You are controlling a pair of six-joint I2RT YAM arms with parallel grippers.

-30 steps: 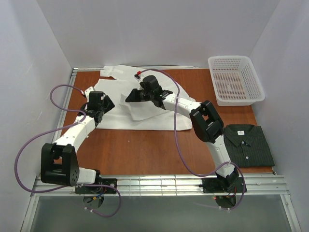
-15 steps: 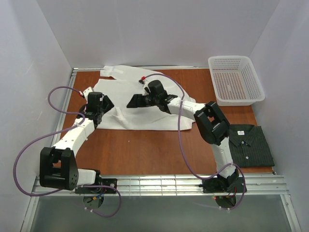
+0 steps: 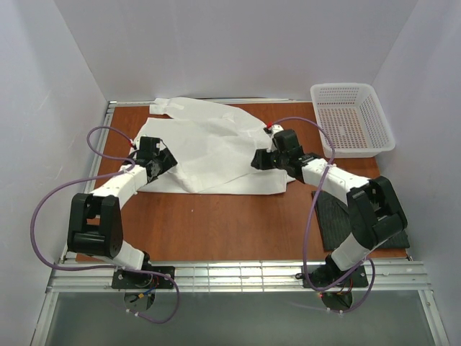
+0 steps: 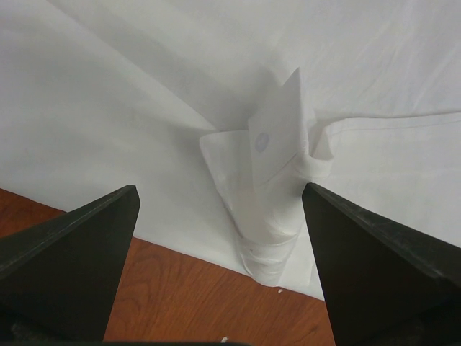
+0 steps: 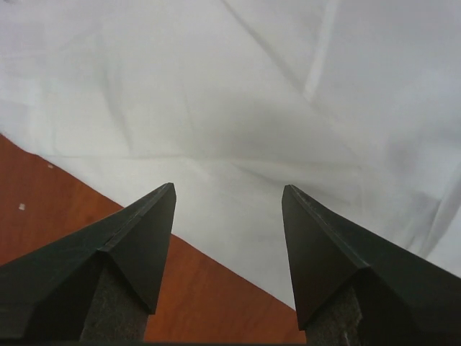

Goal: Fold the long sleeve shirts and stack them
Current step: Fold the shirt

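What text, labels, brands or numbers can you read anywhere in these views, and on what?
None can be read.
Plain white cloth shirt: no lettering; the round spot on its bunched fold is blank.
White mesh plastic basket: no marking.
Dark charcoal cloth shirt: mostly hidden behind the right arm, no label visible.
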